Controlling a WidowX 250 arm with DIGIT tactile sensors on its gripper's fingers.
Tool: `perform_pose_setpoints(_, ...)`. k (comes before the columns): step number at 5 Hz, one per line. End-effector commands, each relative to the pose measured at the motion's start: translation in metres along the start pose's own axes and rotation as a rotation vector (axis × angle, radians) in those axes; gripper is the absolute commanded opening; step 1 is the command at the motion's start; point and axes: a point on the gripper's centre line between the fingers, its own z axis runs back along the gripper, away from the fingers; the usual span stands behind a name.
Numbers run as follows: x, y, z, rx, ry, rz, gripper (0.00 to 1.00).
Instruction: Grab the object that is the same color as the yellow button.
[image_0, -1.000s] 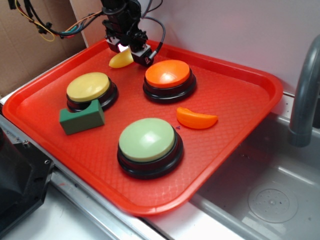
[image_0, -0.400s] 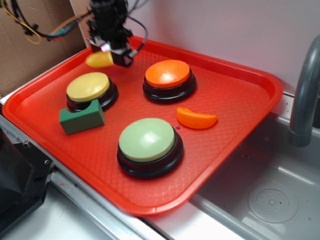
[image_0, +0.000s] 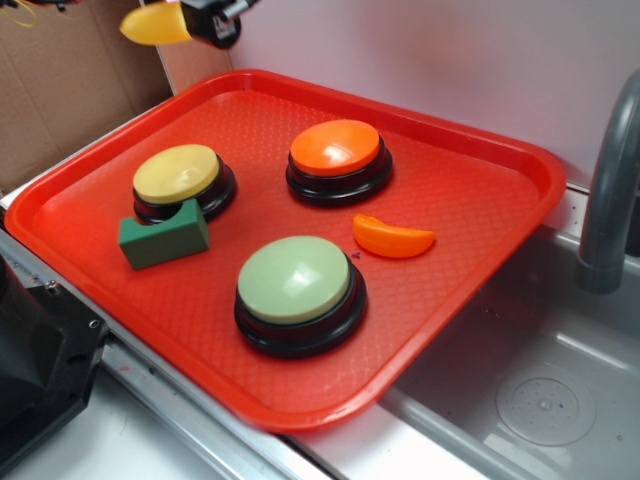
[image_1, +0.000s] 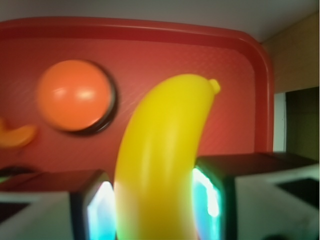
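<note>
The yellow banana-shaped object (image_0: 156, 25) hangs high above the tray's far left corner, held in my gripper (image_0: 205, 18), which is mostly cut off by the top edge of the exterior view. In the wrist view the yellow object (image_1: 162, 160) fills the gap between my two fingers (image_1: 102, 210), which are shut on it. The yellow button (image_0: 178, 175) with its pale yellow dome on a black base sits on the left part of the red tray (image_0: 470, 180), well below the gripper.
An orange-topped button (image_0: 336, 150) stands at the tray's back, a pale-green-topped button (image_0: 295, 282) at the front. A green block (image_0: 163, 236) touches the yellow button's front. An orange slice (image_0: 393, 237) lies mid-right. A grey sink (image_0: 520, 390) and faucet (image_0: 612, 180) are right.
My gripper has risen and moved left from the tray's far edge, carrying the yellow object up off the tray to the top of the view.
</note>
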Motion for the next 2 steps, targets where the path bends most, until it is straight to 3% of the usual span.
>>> perform_pose_setpoints(1,-0.0226,-0.0215,0.0678,-0.022,-0.084,-0.113,0.0)
perform_pose_setpoints(2,-0.0163,-0.0203,0.0604,-0.03,-0.028,-0.104,0.0)
